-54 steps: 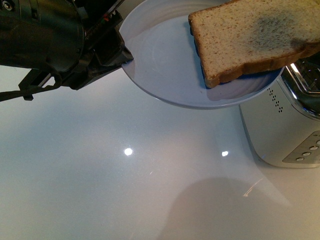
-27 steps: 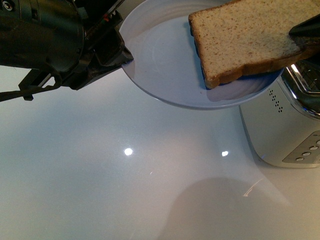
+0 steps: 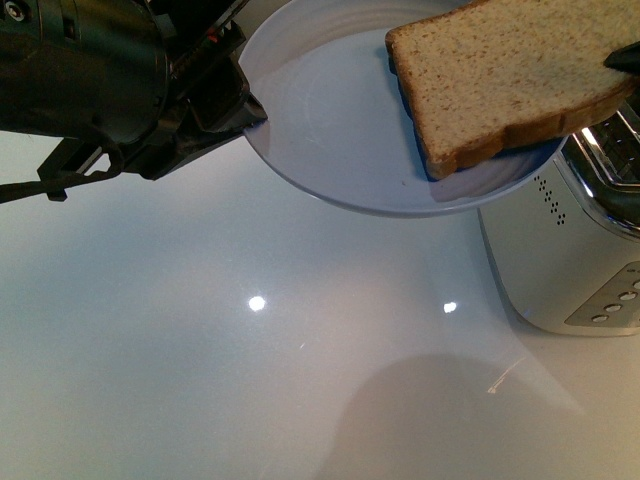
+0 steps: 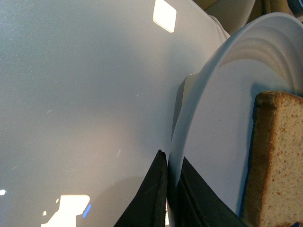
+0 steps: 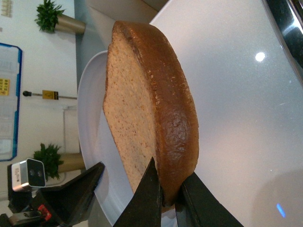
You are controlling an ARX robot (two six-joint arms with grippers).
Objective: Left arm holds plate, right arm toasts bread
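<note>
My left arm (image 3: 90, 80) comes in from the upper left in the front view, and its gripper (image 3: 240, 105) is shut on the rim of the pale blue plate (image 3: 330, 120), holding it above the table. In the left wrist view the black fingers (image 4: 156, 189) clamp the plate's edge (image 4: 199, 118). The slice of brown bread (image 3: 500, 75) lies on the plate's right side. My right gripper (image 5: 168, 198) is shut on the bread's crust (image 5: 170, 113); only a dark tip of it shows in the front view (image 3: 625, 55).
A white and chrome toaster (image 3: 570, 250) stands at the right, partly under the plate, its slot (image 3: 615, 150) at the frame edge. The glossy white table (image 3: 250, 380) spreads below with light reflections. In the right wrist view plants and a wall lie beyond.
The bread has shifted a little to the right but still rests on the plate. The right gripper's tip has drawn back toward the right edge. The plate and left arm have not moved.
</note>
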